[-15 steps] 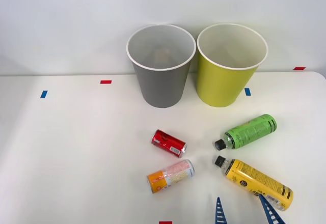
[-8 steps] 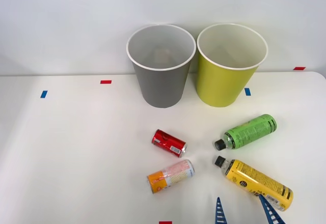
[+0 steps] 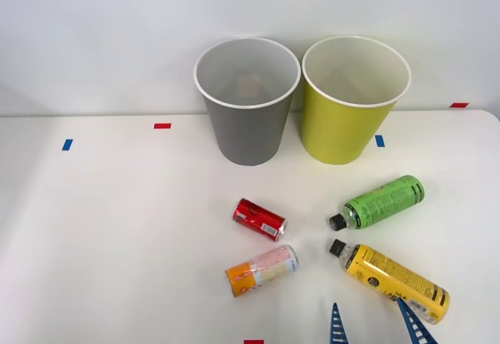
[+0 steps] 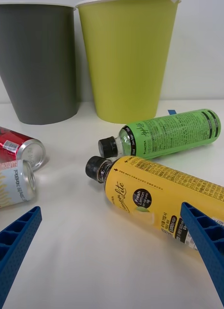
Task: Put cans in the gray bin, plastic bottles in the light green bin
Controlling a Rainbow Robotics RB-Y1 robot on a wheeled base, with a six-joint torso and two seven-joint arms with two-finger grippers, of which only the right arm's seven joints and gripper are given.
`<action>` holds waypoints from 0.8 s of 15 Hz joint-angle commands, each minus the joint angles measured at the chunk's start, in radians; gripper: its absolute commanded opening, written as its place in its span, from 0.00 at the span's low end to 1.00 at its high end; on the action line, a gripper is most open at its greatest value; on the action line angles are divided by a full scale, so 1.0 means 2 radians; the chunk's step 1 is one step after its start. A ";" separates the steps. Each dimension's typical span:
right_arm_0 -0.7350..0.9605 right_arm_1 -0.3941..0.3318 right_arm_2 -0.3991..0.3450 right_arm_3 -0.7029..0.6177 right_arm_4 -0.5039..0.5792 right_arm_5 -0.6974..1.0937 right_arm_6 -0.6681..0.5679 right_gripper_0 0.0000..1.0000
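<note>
Two bins stand side by side at the top centre of the front view, against the wall: the gray bin [image 3: 247, 117] on the left and the green bin [image 3: 348, 113] just beside it on the right, both upright on the white surface [image 3: 117, 227].

All four drink containers lie on their sides below the bins. The red can [image 3: 259, 220] sits near the middle of the frame, with the orange can [image 3: 262, 270] just below it, close but apart. To the right, the green bottle [image 3: 380, 202] lies slanted, its black cap pointing lower left. Below it the yellow bottle [image 3: 392, 281] runs toward the lower right corner, cap toward the cans.

The right claw [image 3: 375, 327] pokes in at the bottom edge, right of centre, spread wide and holding nothing. One blue finger overlaps the yellow bottle's far end in the front view. In the wrist view the claw [image 4: 112, 256] frames that bottle [image 4: 155, 195], with the green one [image 4: 170, 133] just behind it.

Small red and blue tape marks [image 3: 162, 126] dot the surface.
</note>
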 commanded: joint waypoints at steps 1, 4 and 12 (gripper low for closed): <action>0.000 0.000 0.000 0.000 0.000 0.000 0.000 1.00; 0.000 0.000 0.000 0.000 0.000 0.000 0.000 1.00; 0.000 0.000 0.000 0.000 0.000 0.000 0.000 1.00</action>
